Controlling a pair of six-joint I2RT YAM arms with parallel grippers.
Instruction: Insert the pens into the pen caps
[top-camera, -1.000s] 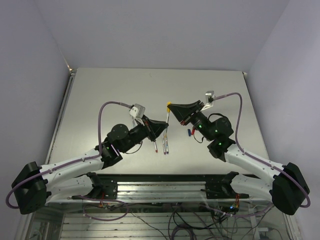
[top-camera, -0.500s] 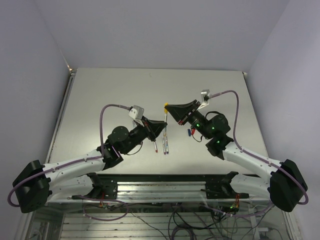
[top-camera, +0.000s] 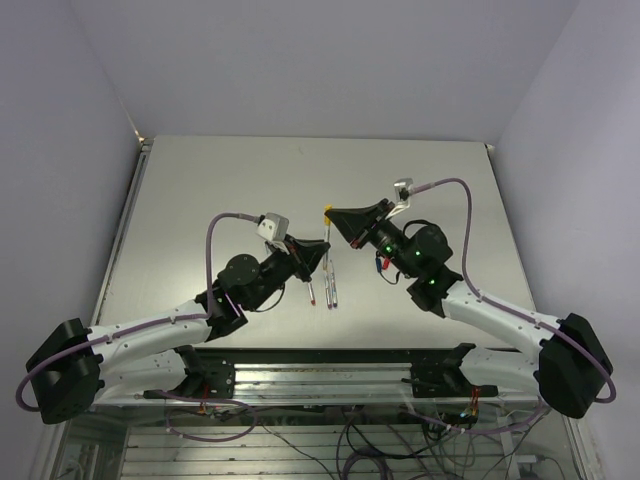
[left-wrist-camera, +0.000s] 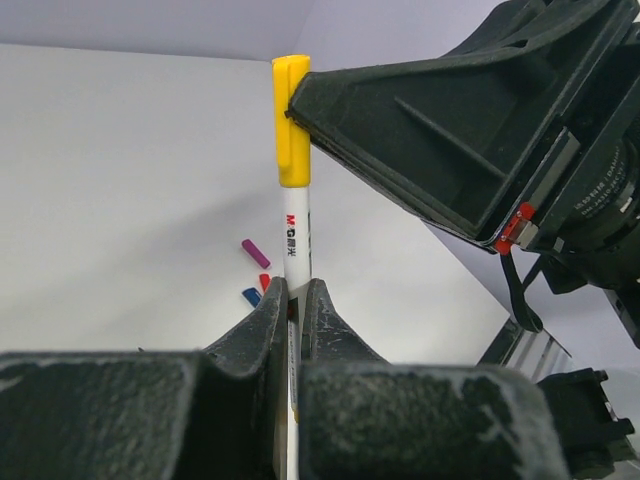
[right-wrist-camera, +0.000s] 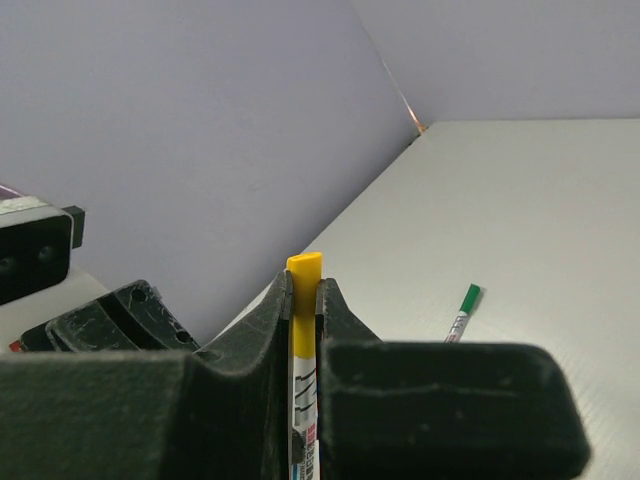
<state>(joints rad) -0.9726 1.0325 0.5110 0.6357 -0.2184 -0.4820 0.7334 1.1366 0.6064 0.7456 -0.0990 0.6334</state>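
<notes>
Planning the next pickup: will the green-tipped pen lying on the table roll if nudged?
Likely yes: the green-tipped pen looks slim and round, lying flat on the smooth table. It is probably stiff and light too, judging by its thin, plastic-looking barrel.

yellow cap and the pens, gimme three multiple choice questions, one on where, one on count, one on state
1. Where is the yellow cap?
A. lying loose, untouched
B. on the pen's top end, in the right pincer
C. in a tray
2. How many loose caps lie on the table, left wrist view?
A. one
B. five
C. three
3. The left pincer is:
A. shut on the pen
B. wide open
C. out of view

1 B: the right pincer clamps it on the pen's end.
2 C: a purple cap, a red cap and a blue cap show.
3 A: it clamps the barrel.
</notes>
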